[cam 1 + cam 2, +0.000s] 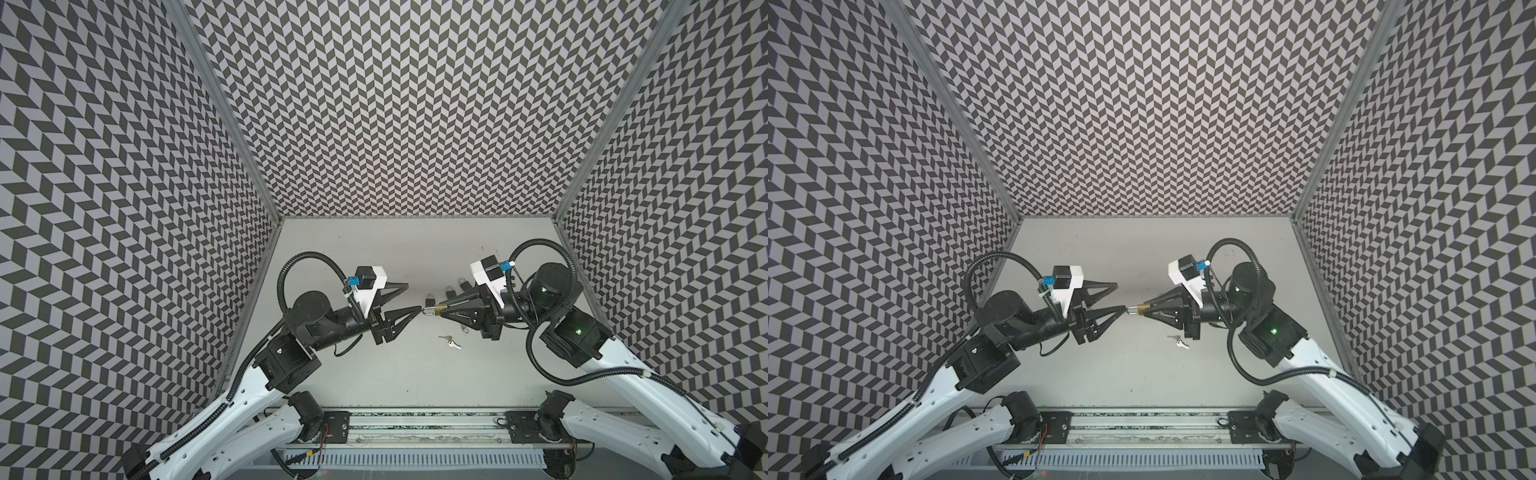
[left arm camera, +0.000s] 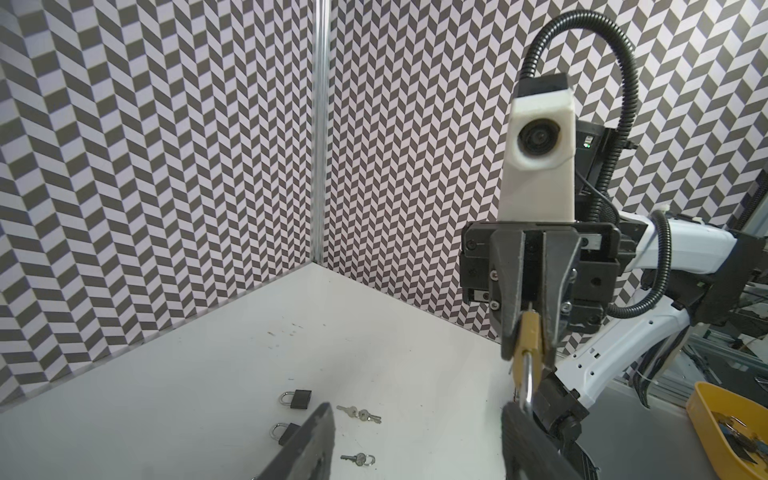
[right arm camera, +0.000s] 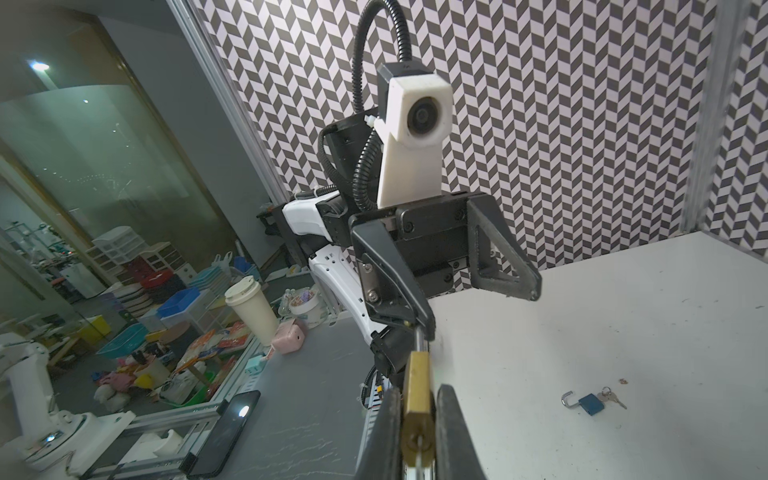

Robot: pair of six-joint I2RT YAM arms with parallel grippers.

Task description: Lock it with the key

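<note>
Padlock (image 1: 437, 309) held up off the counter (image 1: 374, 374), brass body clamped in the right tool (image 1: 443, 311), shackle (image 2: 528, 380) aimed across at the left tool (image 1: 414, 296). Left jaws spread wide, gripping nothing, and the finger (image 1: 413, 311) nearer the robot's base sits right at the shackle's bow; in the right wrist view it looks like contact. My read: press straight along the shackle's legs, slowly, right arm braced so the body doesn't slide in its grip. Loose keys (image 1: 449, 341) lie on the counter near the right tool, apart from the lock. Both forearms reach inward, roughly level, tools nose to nose over mid-counter.
</note>
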